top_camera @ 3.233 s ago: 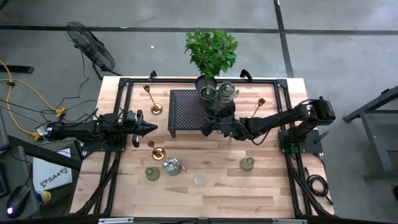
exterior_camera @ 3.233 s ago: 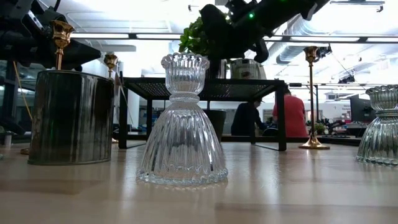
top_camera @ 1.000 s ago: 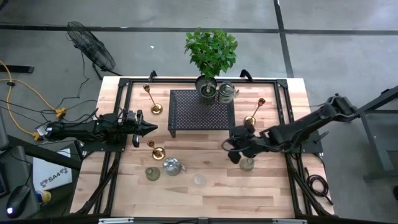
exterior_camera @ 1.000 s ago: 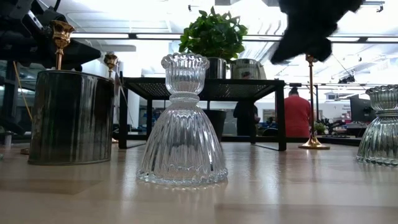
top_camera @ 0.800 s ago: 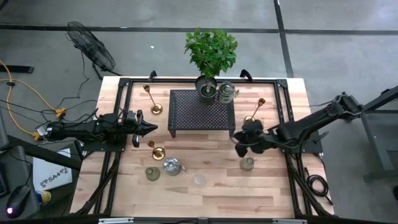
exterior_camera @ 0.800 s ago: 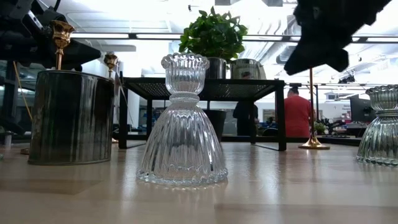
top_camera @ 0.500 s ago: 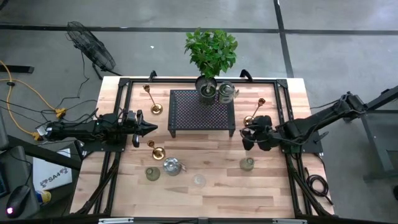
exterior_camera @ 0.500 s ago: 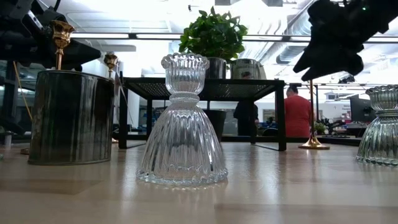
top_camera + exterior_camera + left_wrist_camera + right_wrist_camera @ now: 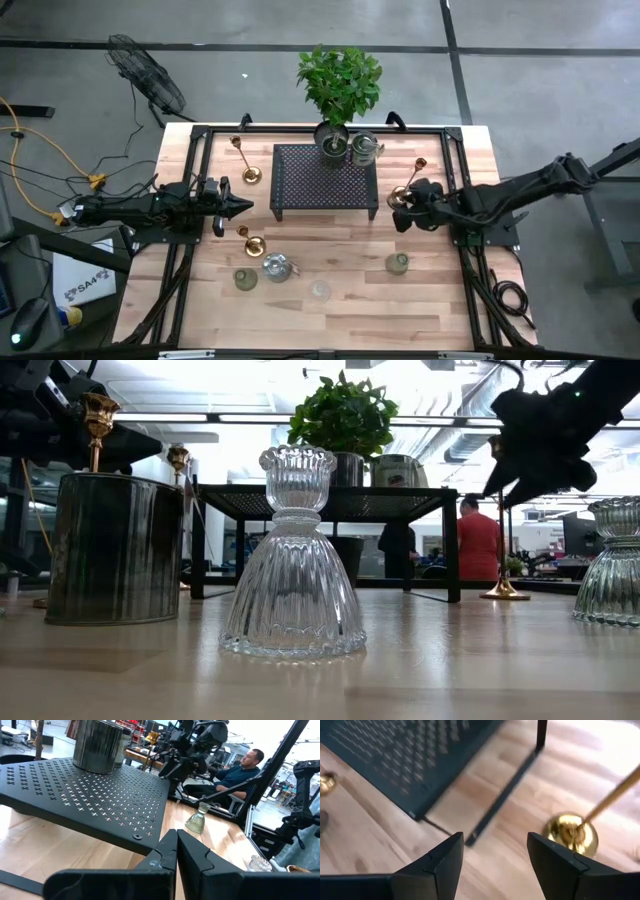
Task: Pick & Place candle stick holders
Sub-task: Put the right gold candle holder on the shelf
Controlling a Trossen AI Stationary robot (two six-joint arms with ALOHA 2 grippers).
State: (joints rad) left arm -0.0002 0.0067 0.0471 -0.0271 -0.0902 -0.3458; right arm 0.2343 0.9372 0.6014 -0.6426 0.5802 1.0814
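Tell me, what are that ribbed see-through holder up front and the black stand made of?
The ribbed holder looks like clear pressed glass: the room shows through its fluted sides. The black stand seems to be matte dark metal sheet, punched with small cross-shaped holes.

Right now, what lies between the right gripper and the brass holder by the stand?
Only bare wood: the right wrist view shows the open right gripper short of the brass holder.

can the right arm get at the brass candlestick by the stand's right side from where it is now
Probably yes. The right gripper is open and hovers right beside the brass candlestick, whose round base shows just past its fingers. Nothing stands between them; the black stand is off to the side.
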